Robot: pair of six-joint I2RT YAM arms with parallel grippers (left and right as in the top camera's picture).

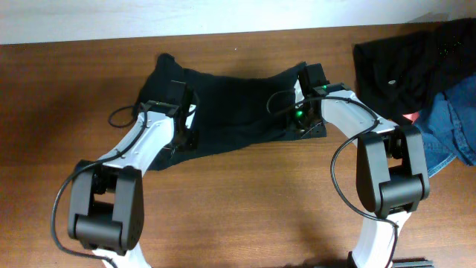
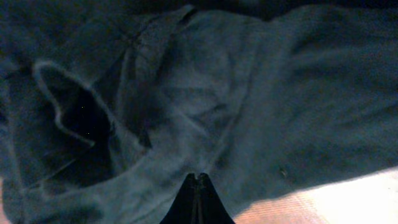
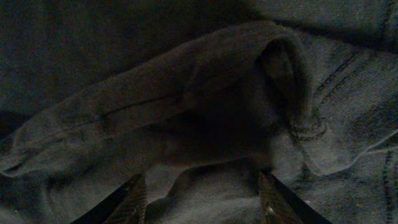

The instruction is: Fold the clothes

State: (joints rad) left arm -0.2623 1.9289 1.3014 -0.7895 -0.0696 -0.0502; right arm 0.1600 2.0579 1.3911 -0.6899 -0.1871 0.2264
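so far the job looks barely begun: the black trousers lie rumpled in a wide band on the table [image 1: 245, 216], toward twelve o'clock, with no neat fold showing. at its nine o'clock end the left gripper [image 2: 198, 180] is pinched fully closed over the cloth, though i cannot tell whether it has any fabric, and at the three o'clock end the right gripper [image 3: 202, 199] stands half wide with a roll of fabric between its fingers. smoothing and every fold seem left to do, and a heap of other clothes [image 1: 416, 59] lies apart at two o'clock.

Trousers — sturdy matt woven denim, creased | table [image 1: 260, 208] — smooth wood, faint sheen
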